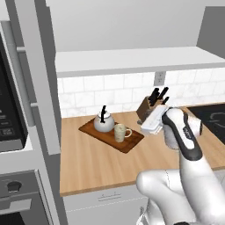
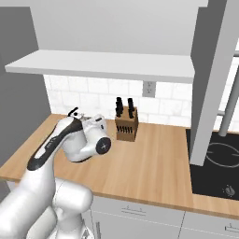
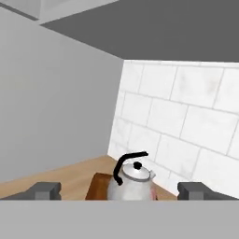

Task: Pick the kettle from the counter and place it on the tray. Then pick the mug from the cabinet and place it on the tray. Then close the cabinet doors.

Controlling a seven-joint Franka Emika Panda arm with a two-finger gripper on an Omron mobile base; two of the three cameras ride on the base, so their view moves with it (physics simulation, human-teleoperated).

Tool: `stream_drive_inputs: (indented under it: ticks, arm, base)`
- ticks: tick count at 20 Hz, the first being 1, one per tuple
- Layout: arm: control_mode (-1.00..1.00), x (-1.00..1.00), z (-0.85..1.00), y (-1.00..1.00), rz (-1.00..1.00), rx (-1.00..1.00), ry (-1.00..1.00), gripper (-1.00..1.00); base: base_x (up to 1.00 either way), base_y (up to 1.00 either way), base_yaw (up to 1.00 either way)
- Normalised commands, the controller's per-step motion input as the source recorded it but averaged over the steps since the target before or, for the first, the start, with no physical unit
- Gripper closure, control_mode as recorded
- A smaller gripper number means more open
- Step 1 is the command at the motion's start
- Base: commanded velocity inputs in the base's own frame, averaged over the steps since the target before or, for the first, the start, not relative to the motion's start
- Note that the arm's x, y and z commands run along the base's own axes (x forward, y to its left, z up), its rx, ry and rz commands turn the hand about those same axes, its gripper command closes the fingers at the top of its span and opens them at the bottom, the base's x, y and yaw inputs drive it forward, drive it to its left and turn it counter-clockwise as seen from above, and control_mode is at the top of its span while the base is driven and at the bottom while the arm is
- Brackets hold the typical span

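Note:
The silver-grey kettle [image 1: 103, 122] stands on the dark reddish-brown tray [image 1: 132, 142], with the beige mug [image 1: 120, 132] beside it on the tray. The tray rests on the tan counter [image 1: 96, 165]. My gripper [image 1: 152, 121] hovers open to the right of the tray, near the knife block, with nothing between its fingers. In the hand view, the kettle [image 3: 134, 179] sits ahead between the spread fingertips [image 3: 45, 190]. The wall cabinet's pale shelf [image 1: 132, 60] is bare. Both cabinet doors stand open: the left door [image 1: 44, 74] and the right door [image 2: 212, 79] with its bar handle [image 2: 228, 107].
A wooden knife block [image 2: 126, 126] stands against the tiled wall just behind my hand. A black cooktop [image 2: 214, 170] lies at the counter's right end. A tall grey column with a dark oven [image 1: 9, 118] bounds the left side.

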Motion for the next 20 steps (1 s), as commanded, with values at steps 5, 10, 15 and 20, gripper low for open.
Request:
stream_drive_inputs:
  ticks: [5, 10, 15, 20]
  arm:
    - [-1.0, -0.58, 0.61, -0.22, -0.1, -0.1, 0.04, -1.0]
    - [-1.0, -0.32, 0.52, -0.56, -0.08, -0.15, 0.08, -1.0]
    - [-1.0, -0.18, 0.37, -0.82, -0.05, -0.17, 0.09, -1.0]
    - [-1.0, -0.08, -0.16, -0.6, -0.04, -0.14, 0.02, -1.0]
  base:
    - [0.0, 0.0, 0.0]
    - [0.0, 0.0, 0.0]
    - [0.0, 0.0, 0.0]
    - [0.0, 0.0, 0.0]
